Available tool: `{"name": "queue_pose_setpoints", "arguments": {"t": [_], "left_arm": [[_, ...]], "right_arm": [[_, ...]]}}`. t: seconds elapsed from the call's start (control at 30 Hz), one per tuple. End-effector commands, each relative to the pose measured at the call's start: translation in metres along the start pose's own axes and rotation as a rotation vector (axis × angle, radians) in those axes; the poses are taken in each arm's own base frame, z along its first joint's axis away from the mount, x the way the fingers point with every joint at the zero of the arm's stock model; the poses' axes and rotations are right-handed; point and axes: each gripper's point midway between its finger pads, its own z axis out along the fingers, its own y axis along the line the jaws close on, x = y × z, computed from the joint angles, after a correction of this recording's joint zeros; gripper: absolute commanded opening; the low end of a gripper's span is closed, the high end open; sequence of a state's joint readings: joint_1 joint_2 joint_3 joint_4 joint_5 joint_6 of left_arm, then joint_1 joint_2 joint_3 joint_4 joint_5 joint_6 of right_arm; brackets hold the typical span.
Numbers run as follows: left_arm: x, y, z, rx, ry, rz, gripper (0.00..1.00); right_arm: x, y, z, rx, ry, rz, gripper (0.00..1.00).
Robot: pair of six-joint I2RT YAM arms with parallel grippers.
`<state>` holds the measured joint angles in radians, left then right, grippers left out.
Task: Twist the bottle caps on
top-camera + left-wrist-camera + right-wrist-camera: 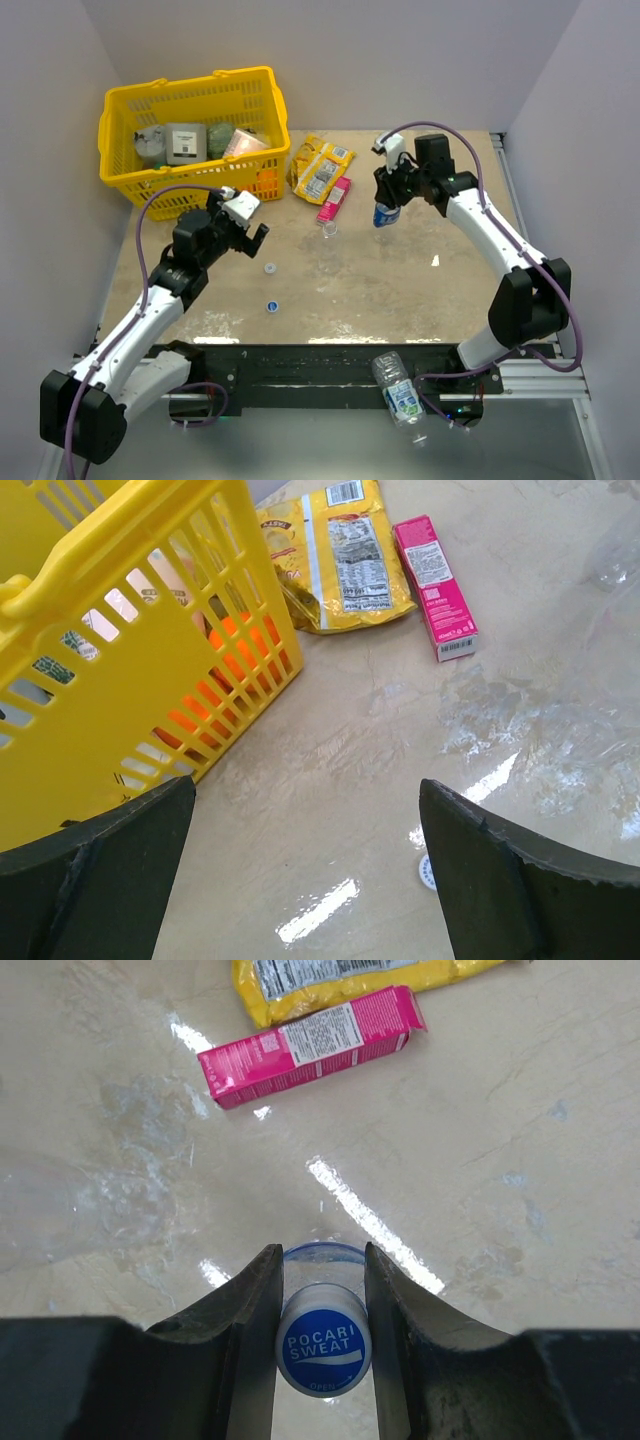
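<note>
Walls and table: pale lilac walls close round a beige, glossy table (400,290).
Basket: a yellow basket (190,140) with goods in it stands at the far left.
Right gripper: the right gripper (322,1252) is pressed onto the blue cap (322,1345), one finger against each side of it. The cap sits on top of the blue-labelled bottle (385,214).
Left gripper: the left gripper (307,785) hovers near the basket with its fingers spread wide, holding nothing.
Bottles: the blue-labelled bottle stands far right of centre under the right gripper. A clear bottle (328,245) is mid-table, seemingly upright and uncapped. A third bottle (400,392) lies on the front rail by the right arm's base.
Packets: a yellow packet (320,165) and a pink box (335,198) lie beside the basket, apart from the bottles.
Loose caps: a whitish cap (270,268) and a loose blue cap (271,305) lie on the table near the left gripper.
Step in hand: probably twisting the first cap onto its bottle. How tight it is cannot be told.
Next move: likely letting go of the cap. The bottle is otherwise unheld and may spin or tip, so the free left gripper could steady it. Two bottles remain to be capped.
</note>
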<state>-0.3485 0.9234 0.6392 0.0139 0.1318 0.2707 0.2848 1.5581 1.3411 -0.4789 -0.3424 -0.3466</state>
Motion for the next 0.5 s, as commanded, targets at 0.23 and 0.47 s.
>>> {"name": "queue_pose_setpoints", "arguments": {"t": [0.23, 0.47], "left_arm": [[-0.0101, 0.0126, 0.0004, -0.01, -0.023, -0.039, 1.0], [-0.0085, 0.013, 0.0013, 0.005, -0.023, -0.046, 1.0]], "right_arm": [[-0.0284, -0.0056, -0.0034, 0.022, -0.121, -0.01, 0.46], [-0.0271, -0.0096, 0.0009, 0.032, -0.11, -0.006, 0.55]]}}
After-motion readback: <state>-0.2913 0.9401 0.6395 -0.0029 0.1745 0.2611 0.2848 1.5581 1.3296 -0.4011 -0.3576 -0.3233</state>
